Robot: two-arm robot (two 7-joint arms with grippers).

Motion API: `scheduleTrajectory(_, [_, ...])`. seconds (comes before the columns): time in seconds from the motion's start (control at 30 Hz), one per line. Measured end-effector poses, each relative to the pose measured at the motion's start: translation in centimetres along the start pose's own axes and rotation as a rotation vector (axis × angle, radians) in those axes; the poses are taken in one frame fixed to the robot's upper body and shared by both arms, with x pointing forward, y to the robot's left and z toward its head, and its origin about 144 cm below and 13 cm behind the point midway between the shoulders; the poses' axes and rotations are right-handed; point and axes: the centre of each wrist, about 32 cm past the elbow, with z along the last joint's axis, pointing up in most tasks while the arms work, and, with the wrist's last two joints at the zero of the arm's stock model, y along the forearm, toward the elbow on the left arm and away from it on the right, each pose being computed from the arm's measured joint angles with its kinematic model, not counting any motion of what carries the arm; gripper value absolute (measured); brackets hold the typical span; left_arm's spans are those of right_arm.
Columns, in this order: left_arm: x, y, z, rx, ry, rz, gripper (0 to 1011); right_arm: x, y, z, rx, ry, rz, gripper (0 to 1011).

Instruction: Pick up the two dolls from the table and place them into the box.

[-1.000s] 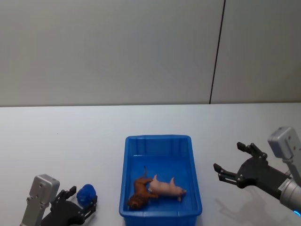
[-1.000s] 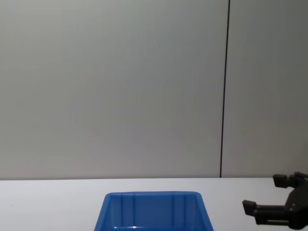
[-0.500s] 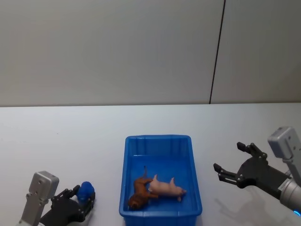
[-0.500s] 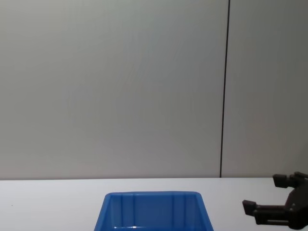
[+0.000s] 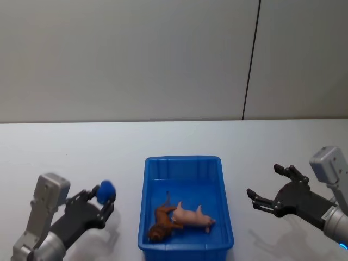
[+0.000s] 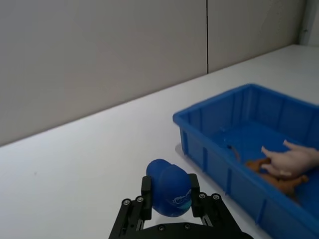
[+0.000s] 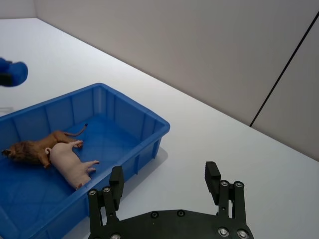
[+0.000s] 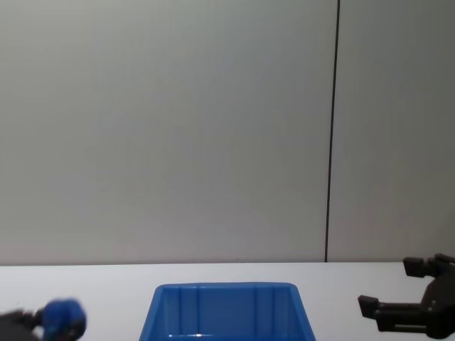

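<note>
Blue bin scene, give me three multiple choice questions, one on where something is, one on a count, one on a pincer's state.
1. Where is the blue doll?
A. Lying in the box
B. Held in the left pincer, to the left of the box
C. On the table by the right pincer

2. How many toys lie in the box?
A. None
B. One
C. Two

3. What state is the right pincer in?
A. Open and holding nothing
B. Shut on a toy
C. Shut on the box rim

Answers:
1 B, the left pincer has its fingers on either side of the blue doll, raised off the table.
2 C, a brown toy and a pink toy lie side by side inside.
3 A, its fingers are spread apart over bare table.
</note>
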Motion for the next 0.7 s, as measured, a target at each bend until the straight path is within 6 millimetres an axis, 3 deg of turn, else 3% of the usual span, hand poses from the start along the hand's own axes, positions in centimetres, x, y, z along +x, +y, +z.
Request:
scheduleTrajectory(0.33, [-1.9,-3.0,4.2,-0.103,-0.065,-0.070,365,0.0,0.0,0.0,0.000,0.000,0.000,1001])
scheduleTrajectory(0.53, [-3.1,-4.7,5.6,-0.130,-0.087,-0.123,333,0.0,0.0,0.0,0.000,0.000,0.000,1001])
scheduleTrajectory(0.7, [-4.3,-6.3,6.4,-0.139,-0.096,-0.178,497,0.0,0.0,0.0,0.000,0.000,0.000,1001])
